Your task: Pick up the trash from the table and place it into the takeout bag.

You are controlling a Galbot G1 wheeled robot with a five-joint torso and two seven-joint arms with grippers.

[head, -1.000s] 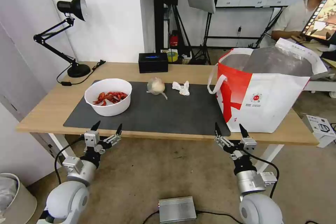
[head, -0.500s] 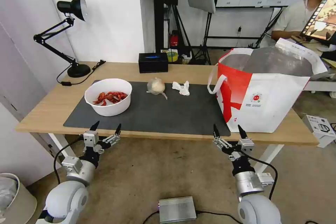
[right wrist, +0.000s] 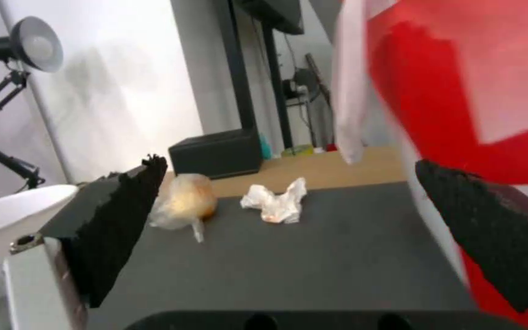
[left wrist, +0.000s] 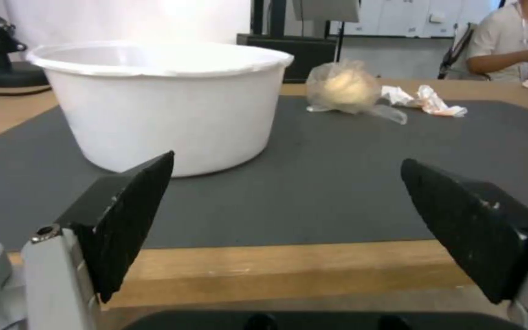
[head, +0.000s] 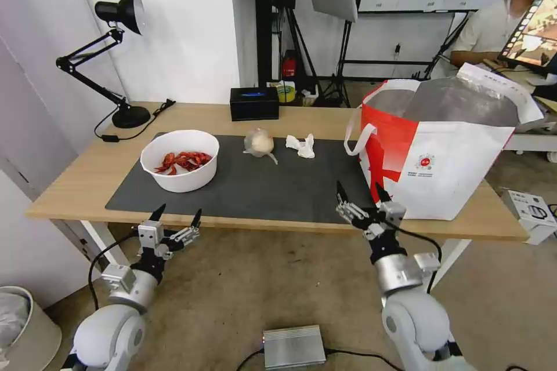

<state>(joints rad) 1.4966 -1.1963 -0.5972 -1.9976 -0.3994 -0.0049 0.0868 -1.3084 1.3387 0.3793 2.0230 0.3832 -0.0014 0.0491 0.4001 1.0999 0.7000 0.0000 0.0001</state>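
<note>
Right tool (head: 358, 196): black fingers spread wide, holding nothing, raised over the near edge of the large dark grey mat (head: 278, 185), just beside the near left corner of the large boxy white takeout bag with red panels (head: 441, 156). In the right wrist view the same tool (right wrist: 288, 192) points across the mat with the bag's red panel close on one side.

Left tool (head: 177, 214): fingers wide apart, empty, below the near edge of the long light-wood bench (head: 81, 179), in front of the white round bowl of red crayfish shells (head: 180, 160).

Landmark: the mat. The bowl stands on its left end. The balled clear plastic bag (head: 259, 142) lies near its far edge at the middle; the crumpled white tissue (head: 300, 145) lies just to the right of it, apart. The takeout bag stands upright at the mat's right end, open, silver lining showing. A black rectangular tissue box (head: 253, 103) sits on bare wood beyond the mat's far edge.
</note>
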